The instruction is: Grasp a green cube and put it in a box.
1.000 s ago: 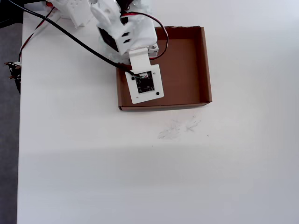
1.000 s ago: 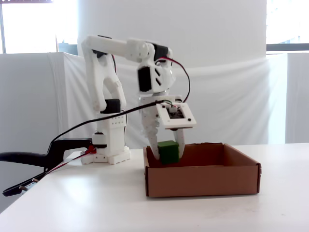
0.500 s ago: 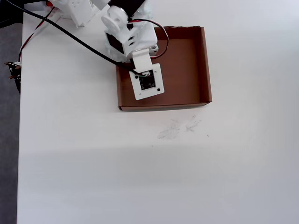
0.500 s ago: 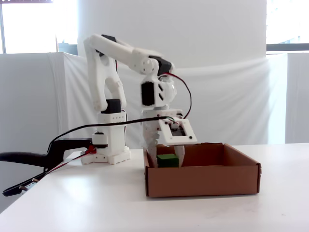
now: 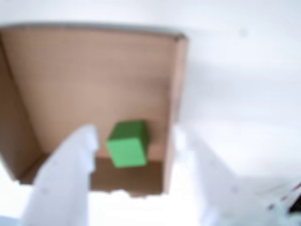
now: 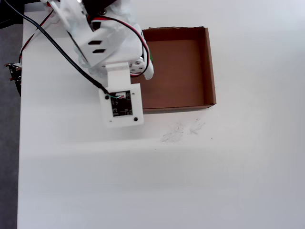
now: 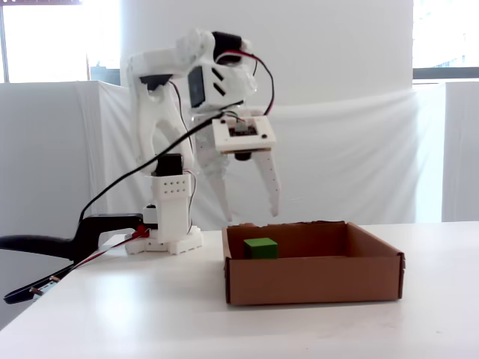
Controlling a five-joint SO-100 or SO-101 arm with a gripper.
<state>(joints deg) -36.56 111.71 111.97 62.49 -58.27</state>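
Note:
The green cube rests on the floor of the brown cardboard box, near its left end in the fixed view. My gripper hangs open above it, clear of the cube, with its white fingertips just over the box rim. In the wrist view the cube lies free in a corner of the box, framed by my open gripper. From overhead the arm covers the left part of the box and hides nearly all of the cube.
The arm's base stands behind the box's left end. A black clamp with cables lies at the table's left edge. Faint scuff marks sit on the white tabletop in front of the box.
The gripper has opened and let go of the cube, which now sits on the box floor. The arm has risen and drawn back toward the box's left wall.

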